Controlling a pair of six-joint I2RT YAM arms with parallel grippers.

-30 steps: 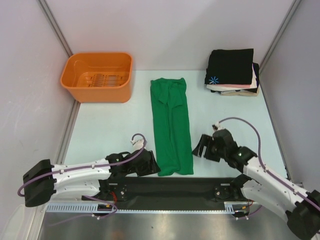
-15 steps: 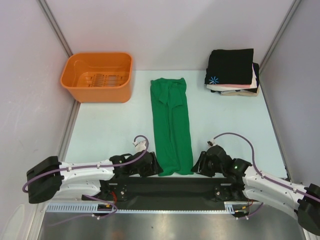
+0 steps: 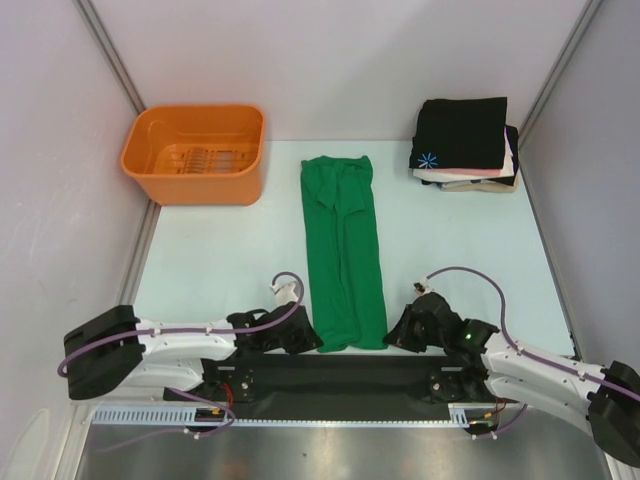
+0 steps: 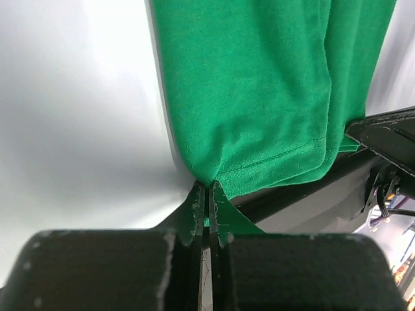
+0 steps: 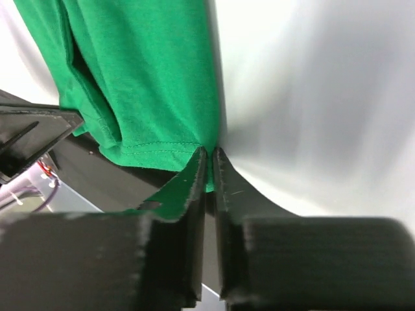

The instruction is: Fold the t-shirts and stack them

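T-shirt (image 3: 343, 250) corners hidden inside left tool (image 4: 207, 189), right tool (image 5: 211, 153)

Pale table (image 3: 200, 250) — green t-shirt (image 3: 343, 250) flat, orange basket (image 3: 195, 155), folded shirt stack (image 3: 465, 140)

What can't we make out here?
- Top view: shirts under the black t-shirt; only thin pale edges show, count unclear.
- Top view: green t-shirt near corners, covered by left gripper and right gripper.
- Wrist views: depth of cloth in the grip, hidden by fingers; shirt's far end cut off by top edge.
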